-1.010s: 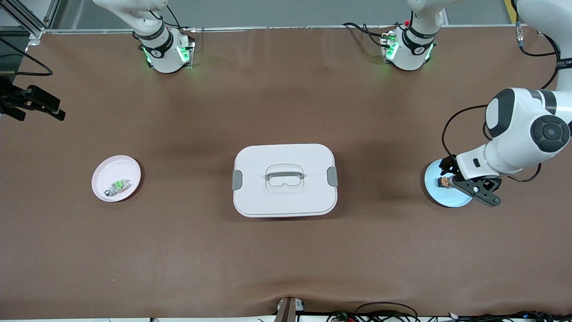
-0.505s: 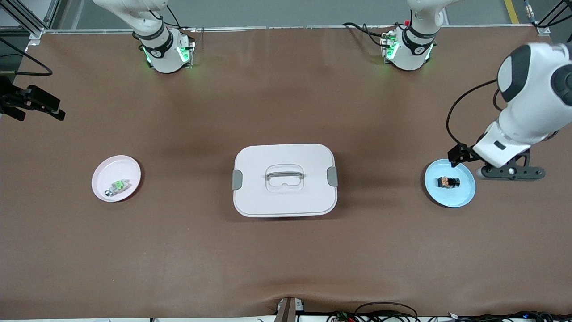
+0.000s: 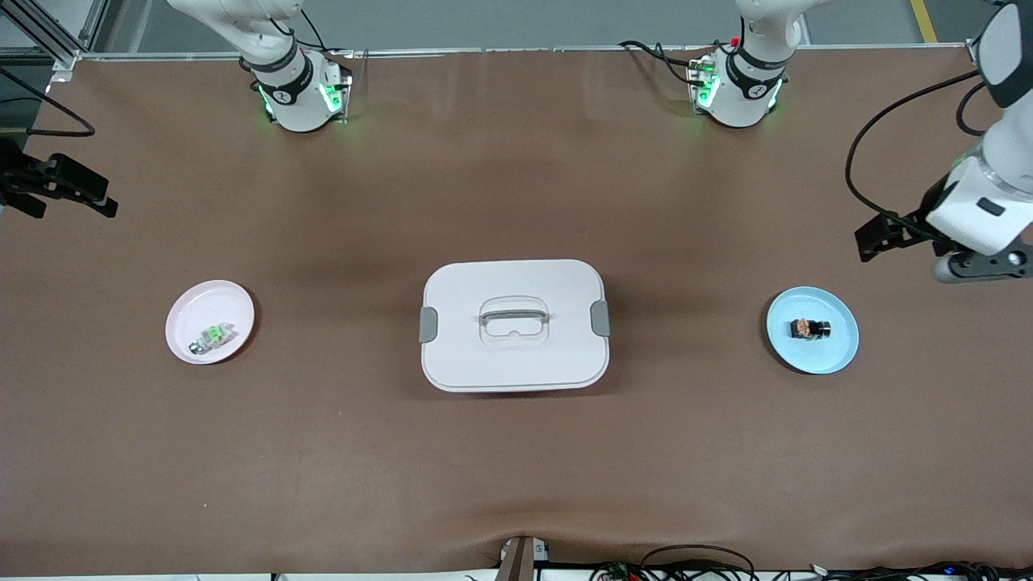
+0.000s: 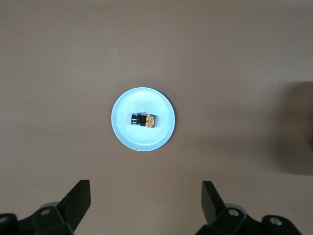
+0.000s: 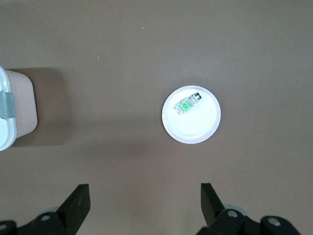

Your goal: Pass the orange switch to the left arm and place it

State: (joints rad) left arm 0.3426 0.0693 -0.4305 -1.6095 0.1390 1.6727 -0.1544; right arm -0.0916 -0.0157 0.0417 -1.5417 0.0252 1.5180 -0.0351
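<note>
Brown table [image 3: 516, 468] | switch [image 3: 809, 329] on blue plate [image 3: 839, 351], released | left claw [image 4: 144, 205] wide, high by plate: drawing up and away from switch | right claw [image 5: 142, 205] wide, waits above pink plate [image 5: 193, 129] | box [image 3: 514, 324] between plates

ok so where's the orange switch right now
The orange switch lies on the blue plate toward the left arm's end of the table, level with the box.

Front view: box [image 3: 514, 323] at frame centre. First plate [image 3: 835, 355] mid-height toward the left arm's end — switch [image 3: 809, 328] on it. Second plate [image 3: 194, 307] toward the right arm's end — small component [image 3: 211, 336] on it.
</note>
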